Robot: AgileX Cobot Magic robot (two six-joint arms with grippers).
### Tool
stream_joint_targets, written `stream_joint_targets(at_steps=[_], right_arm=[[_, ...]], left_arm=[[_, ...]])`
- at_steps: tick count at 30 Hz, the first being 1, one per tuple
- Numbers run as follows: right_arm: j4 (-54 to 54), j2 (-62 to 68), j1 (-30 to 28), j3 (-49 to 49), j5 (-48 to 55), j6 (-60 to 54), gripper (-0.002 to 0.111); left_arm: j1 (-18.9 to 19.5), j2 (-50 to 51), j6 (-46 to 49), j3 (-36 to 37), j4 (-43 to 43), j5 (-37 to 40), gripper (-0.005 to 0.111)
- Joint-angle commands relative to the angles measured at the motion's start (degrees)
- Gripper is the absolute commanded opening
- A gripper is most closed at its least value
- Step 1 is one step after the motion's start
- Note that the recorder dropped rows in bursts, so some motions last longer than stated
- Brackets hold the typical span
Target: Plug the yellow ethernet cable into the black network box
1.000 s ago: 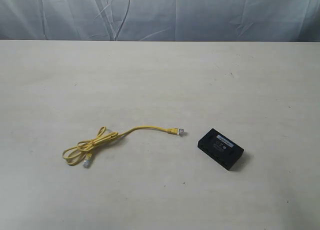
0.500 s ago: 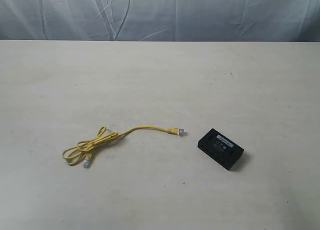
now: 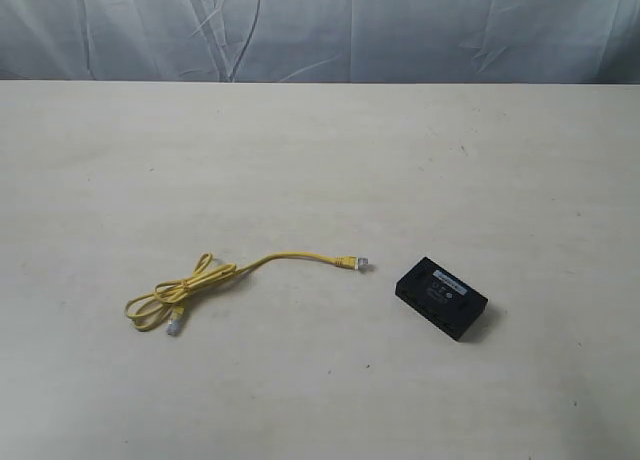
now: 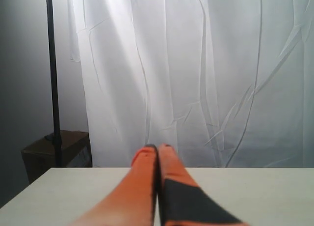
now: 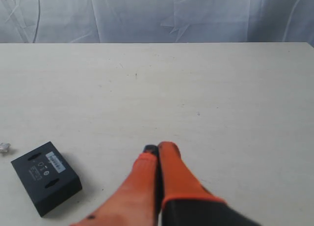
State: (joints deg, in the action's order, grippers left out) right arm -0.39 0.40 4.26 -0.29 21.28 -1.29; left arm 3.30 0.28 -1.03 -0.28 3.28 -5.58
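I work in what looks like a staged test lab, not a home — a plain pale table (image 3: 320,160) closed off along its far edge by a wrinkled white cloth backdrop (image 3: 400,30). A black stand pole (image 4: 51,88) and a brown cardboard box (image 4: 55,150) stand beyond the table — studio gear.

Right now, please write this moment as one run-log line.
cable: on table, unplugged | box: apart from plug | left tool: shut | right tool: shut
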Motion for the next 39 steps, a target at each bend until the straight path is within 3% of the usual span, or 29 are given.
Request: stream_joint_targets(at_steps=[1,6,10,15,20,25,29,32,35,39], right_arm=[[0.1,-0.4,-0.2,0.3,-0.8,0.0,-0.001],[0.1,-0.4,-0.2,0.3,-0.8,0.0,-0.001],[0.1,-0.4,-0.2,0.3,-0.8,0.0,-0.001],[0.1,-0.4,-0.2,0.3,-0.8,0.0,-0.001],[0.1,-0.4,-0.2,0.3,-0.8,0.0,-0.001],[0.1,-0.4,-0.2,0.3,-0.8,0.0,-0.001],[0.1,-0.4,-0.2,0.3,-0.8,0.0,-0.001],[0.1,-0.4,-0.2,0.3,-0.8,0.0,-0.001],[0.1,-0.4,-0.2,0.3,-0.8,0.0,-0.001],[0.1,-0.4,-0.2,0.3,-0.8,0.0,-0.001]], left_arm=[[0.1,-0.3,-0.3,-0.1,-1.9,7.2,0.000],[0.1,5.8,-0.3,-4.0,0.3,11.4,0.000],[0.1,14.9,-0.3,-9.8,0.2,20.2,0.000],[0.1,24.7,-0.3,-15.0,-0.8,20.0,0.000],[0.1,25.6,-0.3,-16.3,-6.0,18.8,0.000],[0.0,25.6,-0.3,-16.9,-7.6,9.2,0.000],[0.0,28.3,4.5,-24.2,-5.6,20.1,0.000],[0.0,35.7,9.5,-31.6,-6.9,28.2,0.000],[-0.6,43.6,20.7,-36.3,-14.2,31.0,0.000],[-4.0,52.0,34.8,-39.9,-22.5,29.8,0.000]])
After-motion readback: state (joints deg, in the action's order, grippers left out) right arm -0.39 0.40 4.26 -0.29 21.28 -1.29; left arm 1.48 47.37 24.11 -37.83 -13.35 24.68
